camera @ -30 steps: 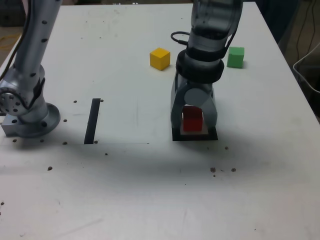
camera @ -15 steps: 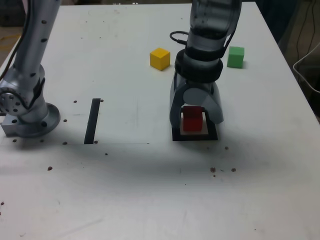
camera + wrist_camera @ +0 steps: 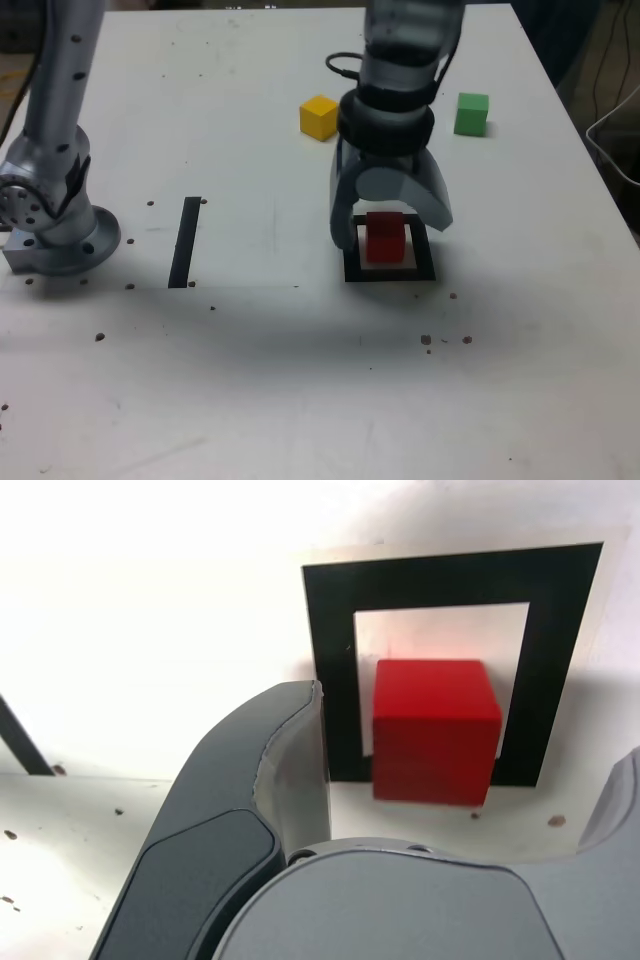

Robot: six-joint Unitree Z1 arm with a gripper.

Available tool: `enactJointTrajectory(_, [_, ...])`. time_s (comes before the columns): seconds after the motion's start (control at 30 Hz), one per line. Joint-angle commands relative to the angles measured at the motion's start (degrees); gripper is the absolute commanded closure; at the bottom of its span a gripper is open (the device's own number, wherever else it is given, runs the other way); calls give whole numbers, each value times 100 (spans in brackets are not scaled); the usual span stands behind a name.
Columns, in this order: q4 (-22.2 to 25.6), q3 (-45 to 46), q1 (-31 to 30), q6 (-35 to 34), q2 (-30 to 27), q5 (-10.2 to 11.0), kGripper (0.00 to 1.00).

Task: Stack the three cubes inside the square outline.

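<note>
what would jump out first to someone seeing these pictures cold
The red cube sitting inside the black square outline, with the tool open and straddling it from above. Behind, the yellow cube and green cube wait apart on the white table.

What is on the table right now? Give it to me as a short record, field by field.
red cube: sitting inside the square outline, free of any grip
yellow cube: loose on the table, toward the far side, off the exterior view's left of the arm
green cube: loose on the far side, off the exterior view's right of the arm
gripper: above the red cube, fingers spread on either side of it, holding nothing
stack: only the first cube is in place
black strip: flat on the table, off the exterior view's left of the outline
</note>
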Motion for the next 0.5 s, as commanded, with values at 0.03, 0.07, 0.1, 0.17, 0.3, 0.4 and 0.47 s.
enactJointTrajectory(0.03, [66,48,-13,0,-184,-1,0])
enactJointTrajectory(0.07, [79,44,-13,14,-229,23,0])
enactJointTrajectory(0.1, [94,35,-13,29,-279,54,0])
enactJointTrajectory(0.17, [137,15,-13,58,-397,129,0])
enactJointTrajectory(0.3, [225,57,-13,86,-657,273,0])
enactJointTrajectory(0.4, [253,171,1,77,-789,349,0])
enactJointTrajectory(0.47, [254,241,53,69,-855,426,0])
